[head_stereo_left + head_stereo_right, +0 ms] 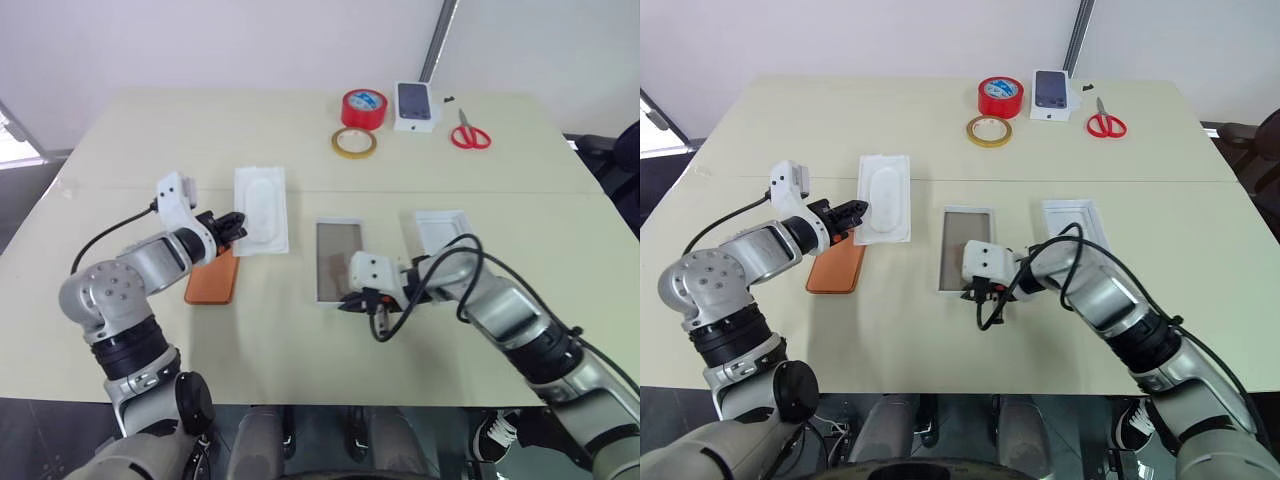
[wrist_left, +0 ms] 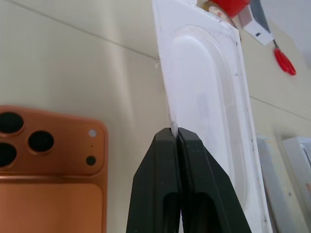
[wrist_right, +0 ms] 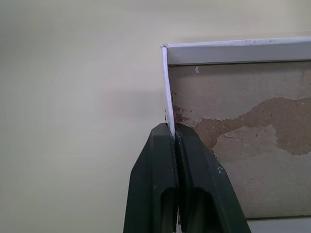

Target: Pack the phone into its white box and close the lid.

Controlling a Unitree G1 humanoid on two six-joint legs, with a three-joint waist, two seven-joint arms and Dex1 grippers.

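Pale beige tabletop carried everything, with tape rolls, a small carton and scissors up along its far edge. At this moment both tools were clamped shut on thin cardboard: the left tool pinched the edge of the thin white insert, and the right tool pinched the near wall of the white box, about midway along it. The phone lay flat, camera side up, just beside the left tool and toward the tabletop's near-left part, touching or nearly touching the insert as far as the head views allowed. The lid lay just beside the box, toward the right edge. To do this step well, the right tool should probably hold the box steady without crushing its low wall, while the left clears the insert away so the phone can be reached and carried to the box.
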